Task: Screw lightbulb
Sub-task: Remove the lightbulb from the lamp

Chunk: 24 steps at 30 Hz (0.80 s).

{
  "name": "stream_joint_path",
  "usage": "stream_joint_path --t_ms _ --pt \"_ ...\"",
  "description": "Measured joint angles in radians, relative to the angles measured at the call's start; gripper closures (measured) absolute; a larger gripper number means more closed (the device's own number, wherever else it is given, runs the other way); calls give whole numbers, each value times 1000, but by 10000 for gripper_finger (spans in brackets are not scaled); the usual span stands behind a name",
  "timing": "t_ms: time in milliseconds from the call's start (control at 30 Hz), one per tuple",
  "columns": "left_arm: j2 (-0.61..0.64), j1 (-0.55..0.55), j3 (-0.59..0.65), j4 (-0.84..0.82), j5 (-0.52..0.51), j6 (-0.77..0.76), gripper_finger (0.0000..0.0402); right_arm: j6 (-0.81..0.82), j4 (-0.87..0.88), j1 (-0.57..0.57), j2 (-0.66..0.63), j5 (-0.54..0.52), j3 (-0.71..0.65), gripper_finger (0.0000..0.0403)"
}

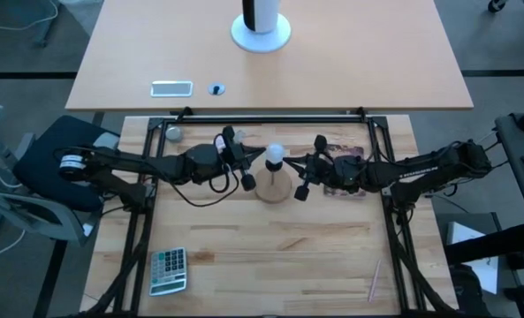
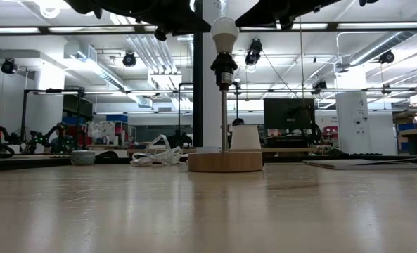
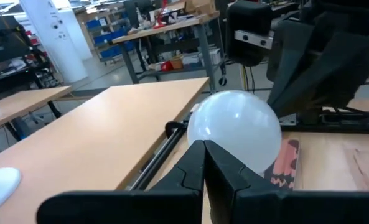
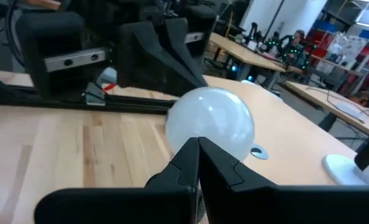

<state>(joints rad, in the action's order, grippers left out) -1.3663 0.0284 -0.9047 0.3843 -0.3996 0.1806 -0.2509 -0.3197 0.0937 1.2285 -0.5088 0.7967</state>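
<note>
The white globe lightbulb [image 1: 275, 155] sits upright in the dark socket [image 2: 224, 67] on top of a thin rod, which stands on the round wooden disc stand [image 1: 273, 189]. My left gripper [image 1: 260, 161] is just to the bulb's left at bulb height, with its fingers shut. My right gripper [image 1: 292, 163] is just to the bulb's right, also shut. Each wrist view shows the bulb right behind the closed fingertips, in the left wrist view [image 3: 235, 127] and in the right wrist view [image 4: 210, 124]. My left gripper points level at the bulb's globe [image 3: 221, 143] from the table's left with shut fingers; I cannot tell whether the tips touch it. My right gripper points level at the globe [image 4: 203, 134] from the table's right with shut fingers; I cannot tell whether the tips touch it.
A calculator [image 1: 168, 269] lies near the front left. A small grey cup stands at the far left. A flat red-printed thing lies under my right arm. A thin stick [image 1: 374, 281] lies at the front right. A white cord [image 2: 155, 156] lies beyond the stand.
</note>
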Motion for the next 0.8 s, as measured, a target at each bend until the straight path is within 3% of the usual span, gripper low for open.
stream_joint_path --t_ms 367,800 --pt "51 -33 0 -31 92 11 401 -13 -1 -3 -5 -74 0 401" --pt "31 -22 0 -36 -29 20 401 0 -9 7 -8 46 0 401"
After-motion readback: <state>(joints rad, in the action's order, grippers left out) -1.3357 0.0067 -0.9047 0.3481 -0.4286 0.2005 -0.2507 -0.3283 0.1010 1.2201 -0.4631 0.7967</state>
